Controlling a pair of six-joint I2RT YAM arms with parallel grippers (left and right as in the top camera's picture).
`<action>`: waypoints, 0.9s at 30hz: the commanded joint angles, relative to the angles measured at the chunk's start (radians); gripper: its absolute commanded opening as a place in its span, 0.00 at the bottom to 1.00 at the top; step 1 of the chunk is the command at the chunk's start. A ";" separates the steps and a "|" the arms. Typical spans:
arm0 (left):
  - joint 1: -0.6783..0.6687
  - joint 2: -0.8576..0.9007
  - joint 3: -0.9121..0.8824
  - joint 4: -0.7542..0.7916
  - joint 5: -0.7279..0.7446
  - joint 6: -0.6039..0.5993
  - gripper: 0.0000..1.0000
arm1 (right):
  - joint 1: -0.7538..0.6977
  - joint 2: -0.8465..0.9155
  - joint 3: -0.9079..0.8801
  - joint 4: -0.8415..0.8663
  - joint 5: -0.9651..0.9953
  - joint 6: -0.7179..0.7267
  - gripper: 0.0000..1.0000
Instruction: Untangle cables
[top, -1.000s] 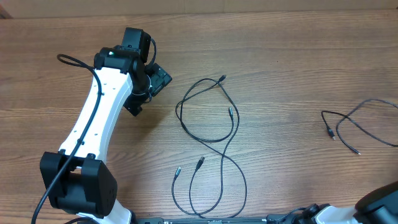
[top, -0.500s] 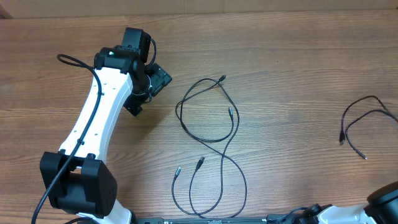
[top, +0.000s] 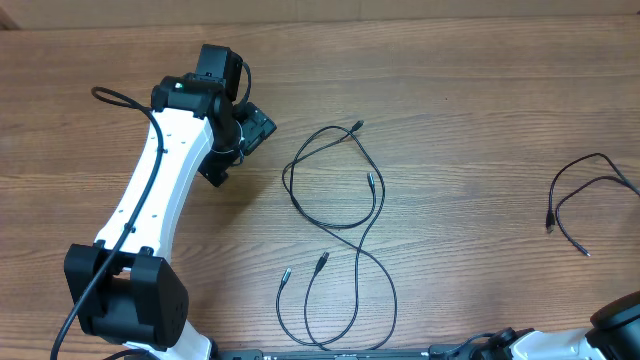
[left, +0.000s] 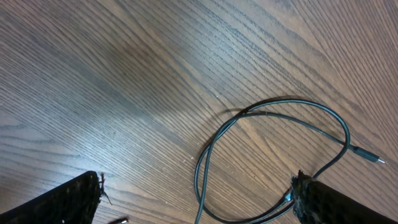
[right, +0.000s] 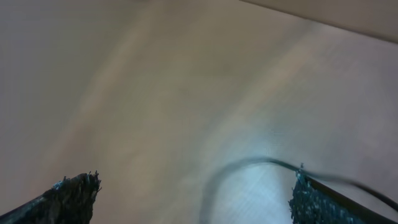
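Two thin black cables (top: 345, 205) lie crossed in the middle of the table, their small plugs at the loop ends. The upper loop (left: 273, 118) shows in the left wrist view, with a plug (left: 372, 158) at the right. My left gripper (top: 238, 152) hovers open just left of that loop, its fingers (left: 68, 202) wide apart with nothing gripped. A third cable (top: 585, 190) lies apart at the right edge. My right gripper (right: 196, 199) is open above a blurred cable (right: 249, 165), with nothing between its fingers (right: 323, 199).
The left arm (top: 150, 210) reaches from the front left across the wooden table (top: 470, 110). Part of the right arm (top: 620, 325) shows at the front right corner. A pale wall edge runs along the back.
The separate cable at the right slid further right and bunched up, then lay still. The left arm and the crossed cables have not moved.
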 joint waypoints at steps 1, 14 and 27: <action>-0.013 -0.015 0.006 0.001 -0.006 0.023 1.00 | 0.025 0.007 -0.002 0.052 -0.277 -0.026 1.00; -0.023 -0.007 0.006 0.003 -0.006 0.023 1.00 | 0.315 0.007 -0.002 -0.118 -0.183 -0.260 1.00; -0.031 -0.005 0.006 0.000 -0.006 0.023 1.00 | 0.357 0.026 -0.093 -0.147 -0.068 -0.257 1.00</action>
